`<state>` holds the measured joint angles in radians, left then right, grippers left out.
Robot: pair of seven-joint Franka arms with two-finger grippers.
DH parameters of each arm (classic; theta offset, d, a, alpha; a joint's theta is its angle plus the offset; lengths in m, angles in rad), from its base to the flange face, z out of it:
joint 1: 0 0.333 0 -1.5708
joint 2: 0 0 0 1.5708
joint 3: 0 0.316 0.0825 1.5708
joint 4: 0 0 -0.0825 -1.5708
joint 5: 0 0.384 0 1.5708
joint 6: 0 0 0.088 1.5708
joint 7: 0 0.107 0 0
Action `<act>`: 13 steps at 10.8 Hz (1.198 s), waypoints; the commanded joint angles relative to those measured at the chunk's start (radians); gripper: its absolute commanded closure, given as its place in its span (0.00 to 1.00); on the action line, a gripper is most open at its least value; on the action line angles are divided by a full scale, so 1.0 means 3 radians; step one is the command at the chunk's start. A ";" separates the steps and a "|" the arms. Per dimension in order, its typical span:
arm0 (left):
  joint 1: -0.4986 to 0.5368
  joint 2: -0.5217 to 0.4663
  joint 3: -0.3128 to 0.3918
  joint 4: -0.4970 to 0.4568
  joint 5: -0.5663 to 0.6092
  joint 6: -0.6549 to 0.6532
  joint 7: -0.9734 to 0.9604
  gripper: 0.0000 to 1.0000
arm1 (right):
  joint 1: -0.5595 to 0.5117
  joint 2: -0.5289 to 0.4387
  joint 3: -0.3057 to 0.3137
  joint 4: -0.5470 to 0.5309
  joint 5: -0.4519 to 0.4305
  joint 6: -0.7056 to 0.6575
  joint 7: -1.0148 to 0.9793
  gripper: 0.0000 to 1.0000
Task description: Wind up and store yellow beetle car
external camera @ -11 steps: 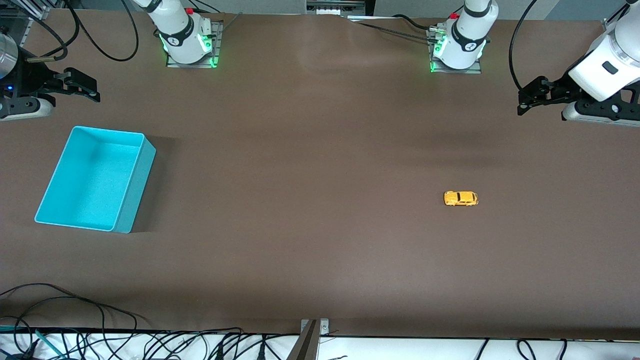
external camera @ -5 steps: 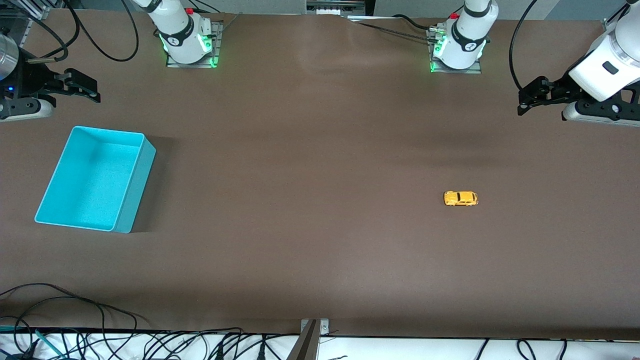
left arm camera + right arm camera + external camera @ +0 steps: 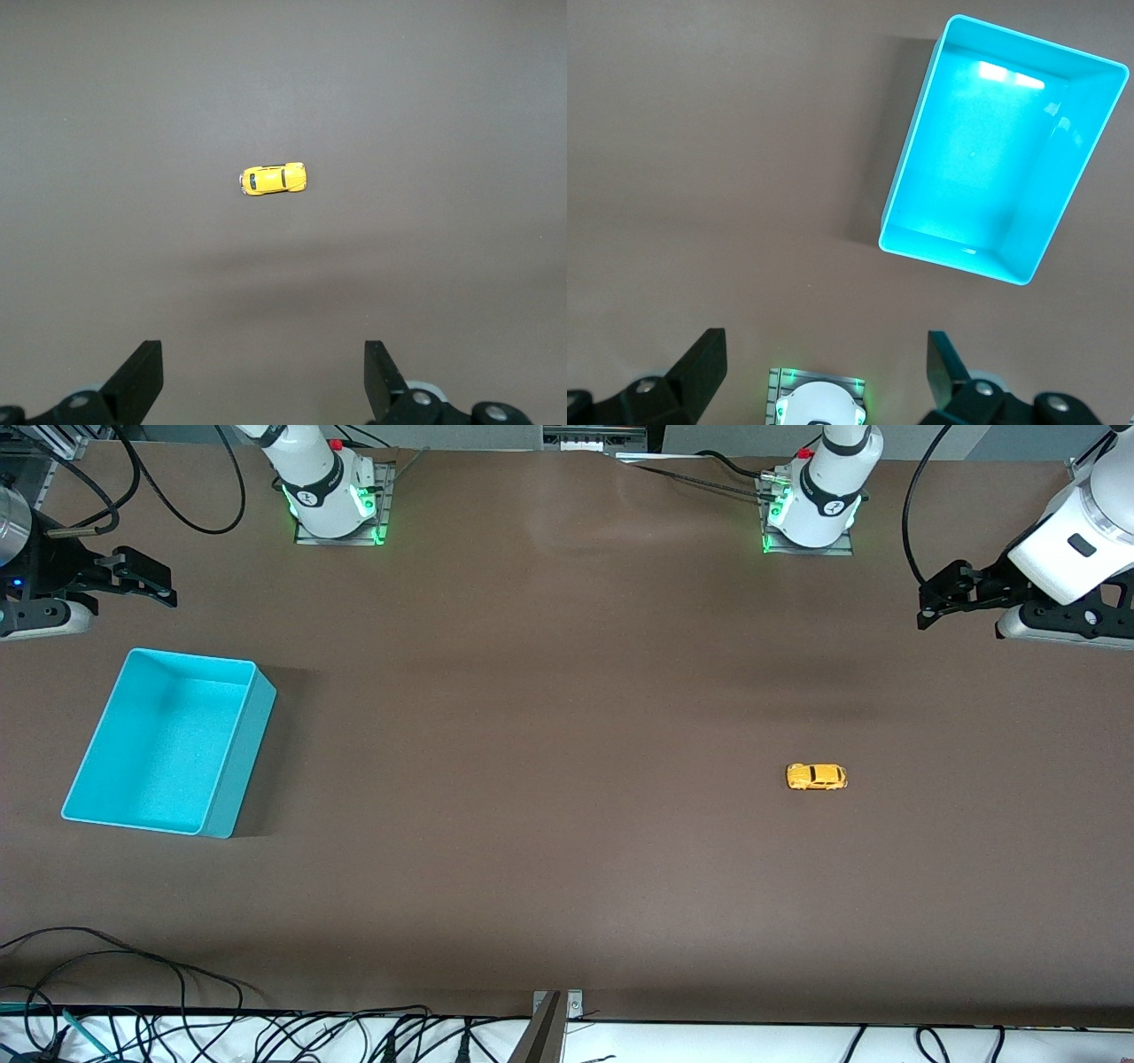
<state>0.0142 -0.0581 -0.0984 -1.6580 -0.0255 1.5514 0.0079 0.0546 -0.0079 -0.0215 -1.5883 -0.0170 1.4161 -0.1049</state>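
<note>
**Both arms parked high, car untouched**

Nothing had moved since the earlier frames: the right end effector (image 3: 142, 577) had stayed still at its bench edge, while the car and the bin kept their places.

The yellow beetle car (image 3: 816, 777) sat on its wheels on the open bench (image 3: 549, 797), toward the left arm's end. Its long axis ran along the bench's length, parallel to the front edge. The left end effector (image 3: 941, 600) hovered over the corner by the left arm's base, clearly the closer of the two. Its wrist view showed the car (image 3: 273, 179) ahead of widely spread fingers (image 3: 140, 376) holding nothing. The right end effector waited, fingers likewise spread and empty, over the bench beside the turquoise bin (image 3: 232, 766), which stood empty near the right arm's end.
</note>
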 commanded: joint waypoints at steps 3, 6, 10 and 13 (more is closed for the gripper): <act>0.0004 0.0030 -0.0009 0.0066 0.0120 -0.0073 0.0030 0.00 | -0.0008 0.0016 0.0000 0.0043 -0.0015 -0.0006 0.0017 0.00; 0.0004 0.0086 -0.0010 0.0040 0.0126 -0.0038 0.0233 0.00 | -0.0008 0.0016 0.0000 0.0043 -0.0015 -0.0001 0.0017 0.00; 0.0004 0.0255 -0.0010 -0.0006 0.0126 0.0223 0.0653 0.00 | -0.0008 0.0016 0.0000 0.0033 -0.0015 -0.0001 0.0017 0.00; 0.0004 0.0469 -0.0010 -0.0051 0.0146 0.0401 0.1169 0.00 | -0.0008 0.0016 0.0000 0.0033 -0.0015 0.0009 0.0017 0.00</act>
<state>0.0146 0.0520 -0.0984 -1.6699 -0.0076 1.6305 0.2733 0.0546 -0.0064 -0.0218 -1.5883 -0.0170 1.4170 -0.1049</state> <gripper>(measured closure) 0.000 0.000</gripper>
